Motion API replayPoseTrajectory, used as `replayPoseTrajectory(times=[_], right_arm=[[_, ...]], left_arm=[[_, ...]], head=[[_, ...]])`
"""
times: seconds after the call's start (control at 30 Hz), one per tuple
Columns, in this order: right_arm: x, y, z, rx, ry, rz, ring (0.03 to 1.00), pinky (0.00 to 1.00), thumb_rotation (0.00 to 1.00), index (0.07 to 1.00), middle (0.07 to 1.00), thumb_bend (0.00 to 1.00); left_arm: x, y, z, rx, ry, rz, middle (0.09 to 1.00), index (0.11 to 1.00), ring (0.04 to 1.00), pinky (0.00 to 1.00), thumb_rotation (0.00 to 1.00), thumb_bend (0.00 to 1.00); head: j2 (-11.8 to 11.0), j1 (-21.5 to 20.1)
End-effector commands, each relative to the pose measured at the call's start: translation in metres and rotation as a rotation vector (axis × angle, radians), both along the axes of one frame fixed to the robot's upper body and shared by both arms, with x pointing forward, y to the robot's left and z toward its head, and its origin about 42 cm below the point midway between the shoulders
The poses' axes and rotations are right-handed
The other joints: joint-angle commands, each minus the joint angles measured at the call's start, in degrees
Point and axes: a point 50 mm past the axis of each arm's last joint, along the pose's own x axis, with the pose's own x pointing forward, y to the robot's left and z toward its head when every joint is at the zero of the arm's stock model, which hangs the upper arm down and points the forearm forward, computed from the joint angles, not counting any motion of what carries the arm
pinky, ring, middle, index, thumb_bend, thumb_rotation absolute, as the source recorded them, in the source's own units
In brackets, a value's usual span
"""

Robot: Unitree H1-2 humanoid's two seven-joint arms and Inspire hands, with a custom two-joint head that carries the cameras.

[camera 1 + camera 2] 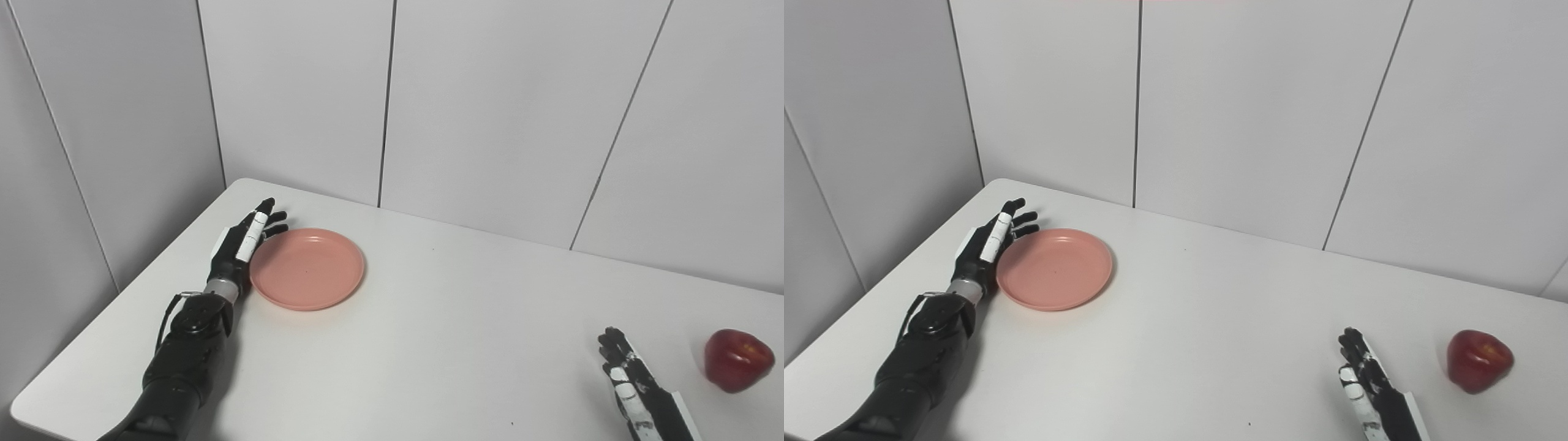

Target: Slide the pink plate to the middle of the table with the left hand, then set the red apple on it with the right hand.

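We see a white table [465, 318] with a rounded far-left corner, matte top, a few tiny dark specks on it. Behind it, pale grey wall panels [502, 110] split by thin dark vertical seams; a second panelled wall [98, 141] closes the left side, meeting the back one at a corner. Light looks even and soft, probably overhead. Floor not visible.

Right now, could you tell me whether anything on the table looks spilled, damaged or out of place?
Nothing stands out. The pink plate lies flat and empty with the left hand open against its left rim. The red apple sits whole near the right edge, apart from the open right hand.
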Motion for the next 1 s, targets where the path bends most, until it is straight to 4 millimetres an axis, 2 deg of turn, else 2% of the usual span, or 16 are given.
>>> replayPoseTrajectory(times=[0.0, 0.53, 0.97], right_arm=[[-0.001, 0.007, -0.006, 0.029, 0.027, 0.004, 0.962, 1.00, 0.75, 0.924, 0.931, 0.75], [0.000, 0.009, -0.006, 0.037, 0.027, 0.008, 0.956, 1.00, 0.73, 0.921, 0.929, 0.76], [-0.001, 0.012, -0.004, 0.038, 0.022, 0.014, 0.955, 1.00, 0.73, 0.925, 0.930, 0.74]], left_arm=[[0.004, -0.067, -0.022, -0.054, 0.076, -0.165, 0.825, 0.872, 0.791, 0.76, 0.87, 0.83], [0.002, -0.085, -0.029, -0.066, 0.084, -0.204, 0.833, 0.880, 0.781, 0.74, 0.86, 0.89], [-0.001, -0.104, -0.033, -0.098, 0.089, -0.218, 0.781, 0.862, 0.761, 0.73, 0.86, 0.88]], head=[[0.09, -0.01], [0.10, 0.11], [0.33, 0.01]])
